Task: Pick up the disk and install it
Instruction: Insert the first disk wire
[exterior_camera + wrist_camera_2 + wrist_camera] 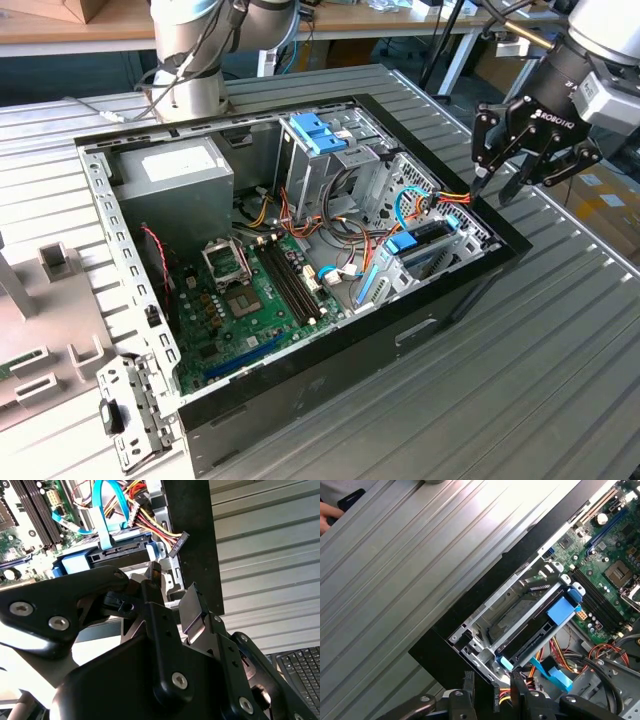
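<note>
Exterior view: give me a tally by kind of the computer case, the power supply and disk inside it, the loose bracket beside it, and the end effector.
Computer case: 1
Power supply: 1
Disk: 1
Loose metal bracket: 1
End effector: 1
Total: 5

Strong glare is seen on the ribbed table (420, 555) in the first wrist view; the pincer (170, 605) is rendered dark, slightly blurred.
</note>
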Tool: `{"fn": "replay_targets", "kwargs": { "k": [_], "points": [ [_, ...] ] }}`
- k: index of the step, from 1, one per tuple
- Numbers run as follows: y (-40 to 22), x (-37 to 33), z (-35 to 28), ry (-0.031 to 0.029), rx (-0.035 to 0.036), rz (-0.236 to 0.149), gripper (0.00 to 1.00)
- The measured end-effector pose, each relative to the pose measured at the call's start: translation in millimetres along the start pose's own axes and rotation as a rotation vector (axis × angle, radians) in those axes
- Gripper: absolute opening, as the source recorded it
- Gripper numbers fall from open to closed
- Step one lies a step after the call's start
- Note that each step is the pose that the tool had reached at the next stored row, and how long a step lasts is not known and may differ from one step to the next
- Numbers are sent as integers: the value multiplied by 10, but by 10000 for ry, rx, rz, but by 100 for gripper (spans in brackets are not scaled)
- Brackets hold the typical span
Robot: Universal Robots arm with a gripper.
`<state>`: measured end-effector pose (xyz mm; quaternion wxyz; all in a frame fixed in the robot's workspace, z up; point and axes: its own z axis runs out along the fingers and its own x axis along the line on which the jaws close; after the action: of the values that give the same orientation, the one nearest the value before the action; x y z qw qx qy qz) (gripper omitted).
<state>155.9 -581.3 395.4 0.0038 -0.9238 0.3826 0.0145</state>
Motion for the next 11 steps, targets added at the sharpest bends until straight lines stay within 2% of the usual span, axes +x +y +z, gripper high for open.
{"fn": "replay_targets", "kwargs": {
  "k": [7,11],
  "points": [
    [-52,51,4,7,-7,0,42],
    [-61,56,16,58,-57,4,42]
  ]
}}
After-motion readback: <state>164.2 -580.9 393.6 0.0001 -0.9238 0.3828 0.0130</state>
